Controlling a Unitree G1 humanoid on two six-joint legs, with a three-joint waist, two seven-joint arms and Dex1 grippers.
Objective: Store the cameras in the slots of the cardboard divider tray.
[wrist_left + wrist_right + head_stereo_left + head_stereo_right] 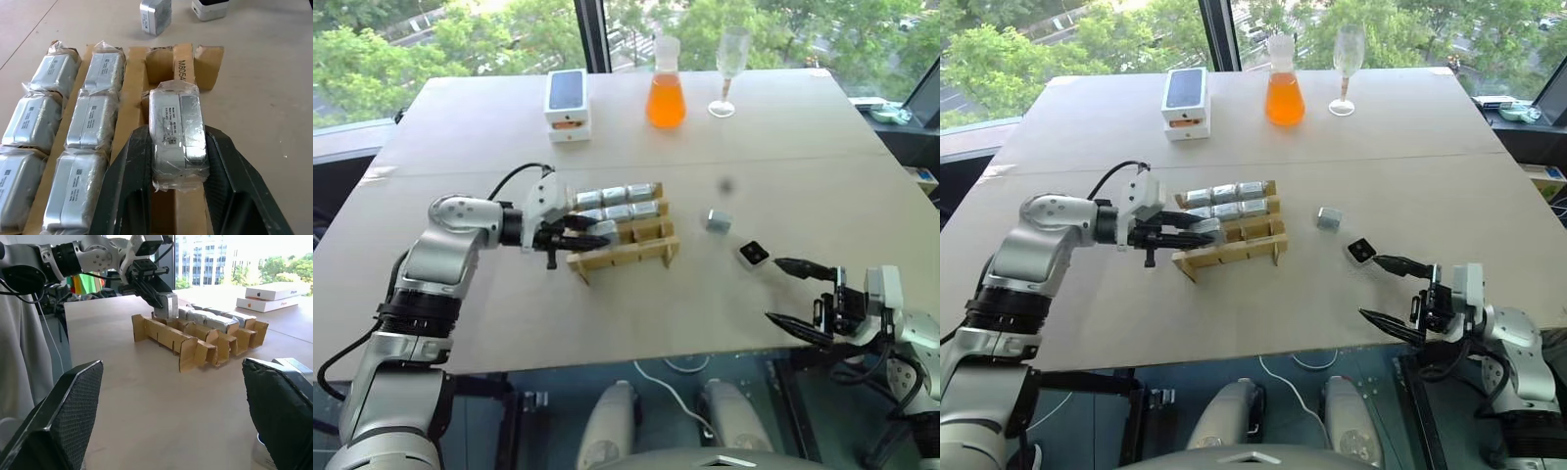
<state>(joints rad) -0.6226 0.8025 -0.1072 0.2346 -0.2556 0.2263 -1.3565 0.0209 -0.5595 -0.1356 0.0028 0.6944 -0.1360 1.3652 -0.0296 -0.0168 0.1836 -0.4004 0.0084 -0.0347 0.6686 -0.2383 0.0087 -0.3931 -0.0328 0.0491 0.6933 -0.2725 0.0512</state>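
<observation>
The cardboard divider tray lies left of the table's middle. Its two far rows hold several wrapped silvery cameras. My left gripper is shut on another camera, held over the left end of the tray's nearest row, with its lower end about level with the slat tops. Two loose cameras lie to the right of the tray, one silvery and one with its dark face up. My right gripper stands open and holds nothing, at the front right table edge just short of the dark-faced camera.
At the back of the table stand a white phone box, a flask of orange liquid and a stemmed glass. Bare tabletop runs from the tray to the front edge.
</observation>
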